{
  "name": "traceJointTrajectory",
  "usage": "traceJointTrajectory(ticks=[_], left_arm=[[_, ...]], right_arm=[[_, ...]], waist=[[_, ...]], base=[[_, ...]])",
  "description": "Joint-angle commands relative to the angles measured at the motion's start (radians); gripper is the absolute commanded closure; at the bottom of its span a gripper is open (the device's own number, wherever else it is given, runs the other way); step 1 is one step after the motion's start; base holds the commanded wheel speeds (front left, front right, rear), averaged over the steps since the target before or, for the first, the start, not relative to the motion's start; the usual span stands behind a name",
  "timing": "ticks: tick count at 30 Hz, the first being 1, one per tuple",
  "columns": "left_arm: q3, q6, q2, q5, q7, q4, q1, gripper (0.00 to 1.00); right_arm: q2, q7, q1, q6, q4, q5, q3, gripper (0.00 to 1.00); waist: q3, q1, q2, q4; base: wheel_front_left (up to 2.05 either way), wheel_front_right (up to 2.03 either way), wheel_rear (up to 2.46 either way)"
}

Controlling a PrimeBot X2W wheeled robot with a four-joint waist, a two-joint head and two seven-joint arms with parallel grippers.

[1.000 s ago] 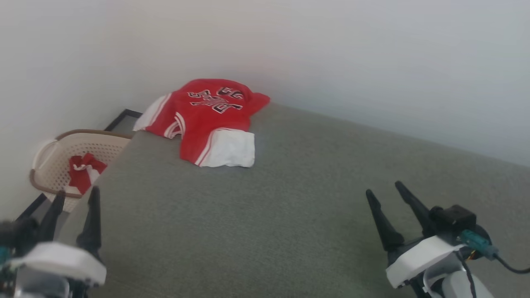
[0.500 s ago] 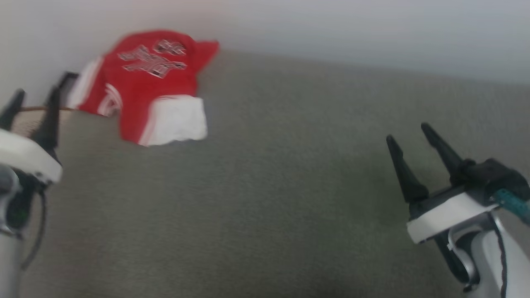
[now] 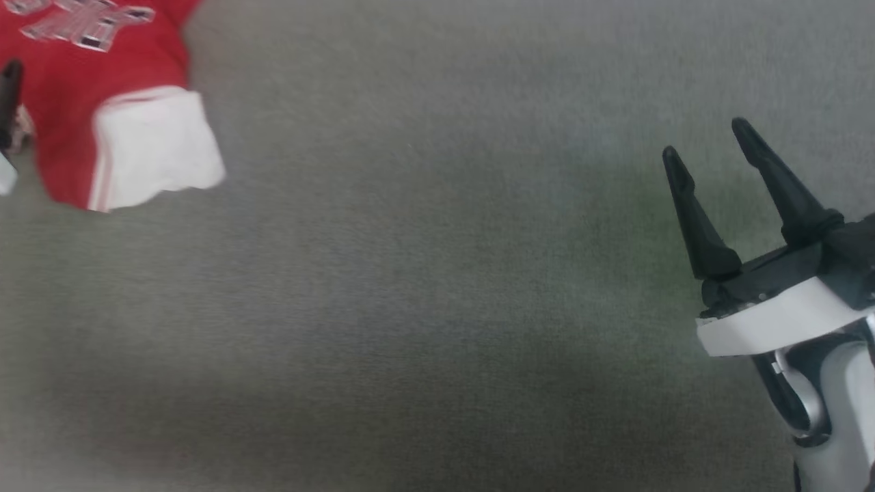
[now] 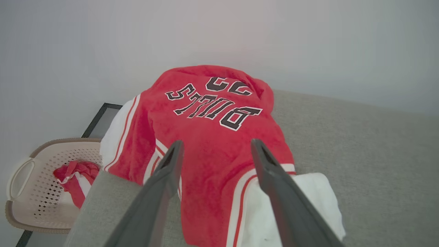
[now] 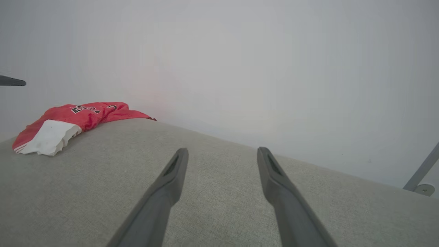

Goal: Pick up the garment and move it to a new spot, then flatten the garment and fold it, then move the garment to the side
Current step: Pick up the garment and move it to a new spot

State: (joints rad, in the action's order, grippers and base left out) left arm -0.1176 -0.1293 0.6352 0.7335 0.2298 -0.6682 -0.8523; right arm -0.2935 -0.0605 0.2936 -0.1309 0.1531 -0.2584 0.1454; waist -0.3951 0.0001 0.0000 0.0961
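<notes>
The garment (image 4: 212, 137), a red jersey with white sleeves and black lettering, lies crumpled at the far left corner of the grey cushioned surface (image 3: 437, 307). It also shows in the head view's upper left as the garment (image 3: 102, 102) and far off to the left in the right wrist view as the garment (image 5: 68, 118). My left gripper (image 4: 216, 143) hangs open just short of it, fingers pointing at the red cloth, nothing between them. One of its fingers (image 3: 8, 89) shows at the head view's left edge. My right gripper (image 3: 705, 140) stands open over bare grey surface, far right of the garment.
A cream plastic basket (image 4: 24, 209) holding a small red-and-white bundle (image 4: 73, 175) stands on the floor past the surface's left edge. A white wall rises behind. A metal leg (image 5: 420, 171) shows at the far right.
The head camera has swung down and to the right, so the whole picture shifted and the basket left it. My left gripper has come closer to the garment. Both grippers stay open.
</notes>
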Motion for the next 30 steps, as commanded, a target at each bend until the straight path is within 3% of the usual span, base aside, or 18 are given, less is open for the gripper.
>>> traceJointTrajectory(ticks=[1, 8, 16, 22, 23, 24, 25, 30], left_arm=[[-0.018, -0.001, 0.001, 0.017, 0.018, -0.054, -0.046, 0.0], [-0.084, -0.001, -0.003, 0.024, 0.099, -0.241, -0.165, 0.0], [-0.153, -0.001, -0.06, 0.03, 0.203, -0.453, -0.225, 0.0], [-0.205, -0.001, -0.094, 0.048, 0.257, -0.515, -0.238, 0.0], [-0.208, -0.001, -0.093, 0.048, 0.255, -0.519, -0.242, 0.53], [-0.213, -0.001, -0.088, 0.044, 0.237, -0.514, -0.248, 0.85], [-0.213, -0.001, -0.081, 0.047, 0.218, -0.511, -0.257, 1.0], [-0.231, -0.001, -0.027, 0.039, 0.127, -0.481, -0.31, 1.0]], right_arm=[[-0.005, 0.009, 0.017, 0.0, 0.028, 0.008, -0.005, 0.0], [-0.008, 0.051, 0.021, 0.0, 0.1, 0.024, -0.014, 0.0], [-0.006, 0.099, 0.027, 0.0, 0.161, 0.033, -0.023, 0.0], [-0.005, 0.12, 0.041, 0.0, 0.18, 0.031, -0.016, 0.0], [-0.005, 0.121, 0.041, 0.0, 0.18, 0.031, -0.016, 0.0], [-0.003, 0.12, 0.041, 0.0, 0.178, 0.031, -0.018, 0.0], [-0.001, 0.119, 0.04, 0.0, 0.175, 0.03, -0.018, 0.0], [0.006, 0.096, 0.027, 0.0, 0.145, 0.023, -0.018, 0.0]], waist=[[-0.077, -0.0001, 0.0, -0.037], [-0.144, -0.0001, 0.0, -0.042], [-0.182, -0.0001, 0.0, -0.036], [-0.184, -0.0001, 0.0, -0.028], [-0.182, -0.0001, 0.0, -0.027], [-0.178, -0.0001, 0.0, -0.024], [-0.173, -0.0001, 0.0, -0.022], [-0.125, -0.0001, 0.0, -0.013]], base=[[0.0, 0.0, 0.0], [0.0, 0.0, 0.0], [0.0, 0.0, 0.0], [0.0, 0.0, 0.0], [0.0, 0.0, 0.0], [0.0, 0.0, 0.0], [0.0, 0.0, 0.0], [0.0, 0.0, 0.0]])
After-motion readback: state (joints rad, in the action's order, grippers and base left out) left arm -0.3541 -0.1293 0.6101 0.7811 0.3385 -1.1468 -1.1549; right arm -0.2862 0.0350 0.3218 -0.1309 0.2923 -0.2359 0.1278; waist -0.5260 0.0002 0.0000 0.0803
